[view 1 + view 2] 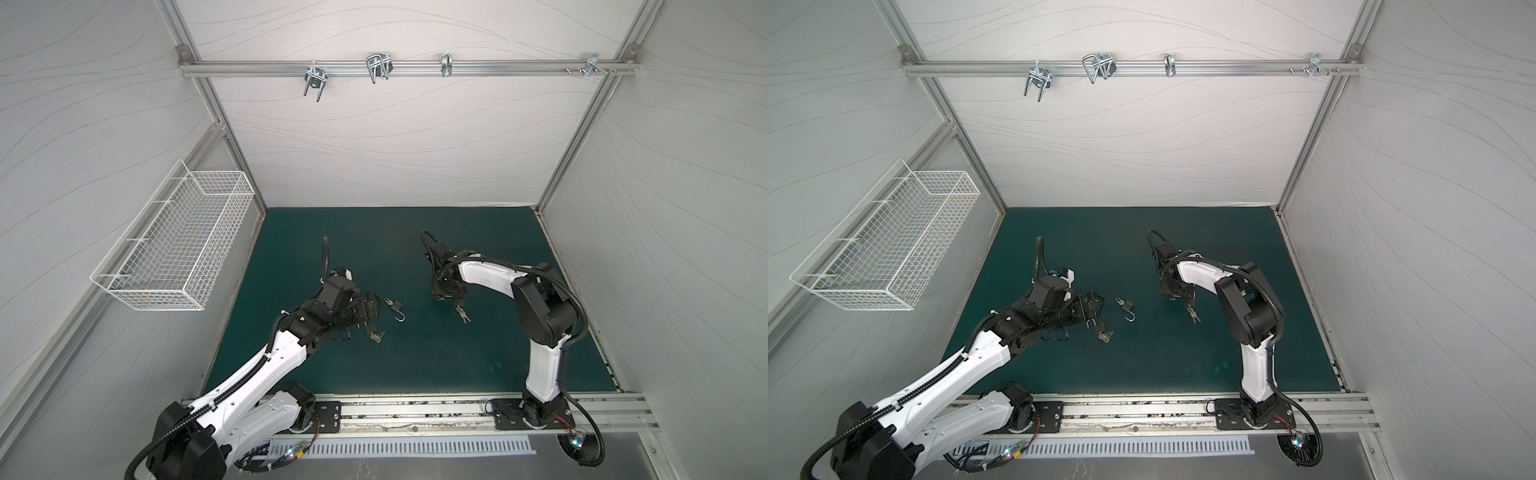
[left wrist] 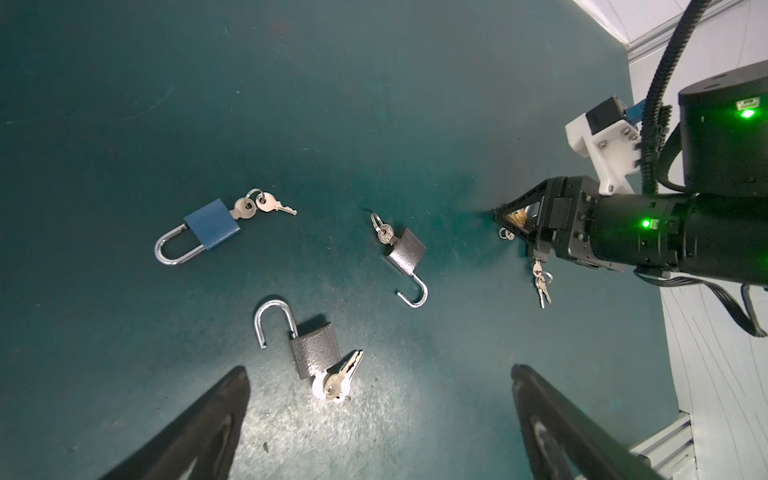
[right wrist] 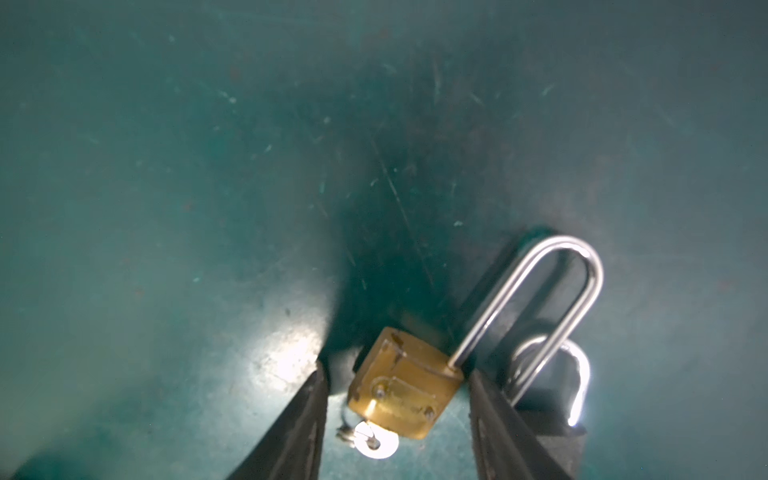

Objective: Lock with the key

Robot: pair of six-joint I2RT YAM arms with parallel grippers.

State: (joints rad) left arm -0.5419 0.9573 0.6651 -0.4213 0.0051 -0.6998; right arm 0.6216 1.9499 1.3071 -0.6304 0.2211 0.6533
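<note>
Brass padlock point(image 3: 405, 384) lies between the part-open right fingers point(image 3: 498, 428), left fingers point(image 2: 199, 432) spread wide; gripping it squarely should come next.

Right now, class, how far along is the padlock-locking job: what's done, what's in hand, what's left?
Done: the blue padlock looks shut. In hand: the right claw straddles the brass padlock without pinching it yet. Left: both grey padlocks lie with shackles open, keys in, near the open left claw.
</note>
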